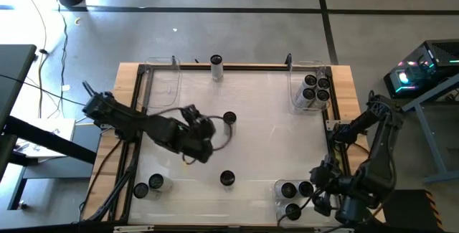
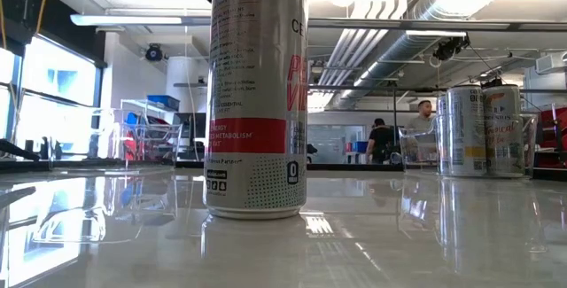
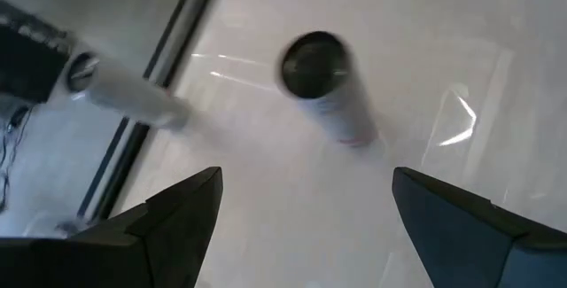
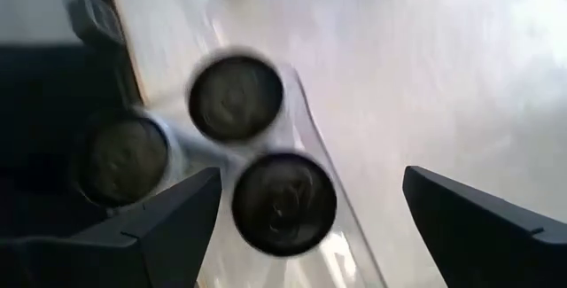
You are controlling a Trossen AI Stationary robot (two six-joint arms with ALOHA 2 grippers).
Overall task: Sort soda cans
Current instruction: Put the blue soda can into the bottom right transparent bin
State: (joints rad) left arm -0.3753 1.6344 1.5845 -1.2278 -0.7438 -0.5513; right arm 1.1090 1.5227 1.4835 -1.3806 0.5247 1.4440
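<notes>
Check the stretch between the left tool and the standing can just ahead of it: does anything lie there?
Nothing: in the left wrist view only bare white tabletop separates the open left tool from the soda can.

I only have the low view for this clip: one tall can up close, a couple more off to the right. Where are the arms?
Observer: Left gripper hangs over mid-table, jaws open, beside a loose can.
Operator: Is it holding anything?
Observer: No, nothing sits between its jaws; its wrist view shows that can standing free ahead of it.
Operator: And the right arm?
Observer: Right gripper is at the near right corner, jaws open, empty, over a clear bin holding three cans.
Operator: Any other sorted cans?
Observer: Four stand in the far right bin.
</notes>
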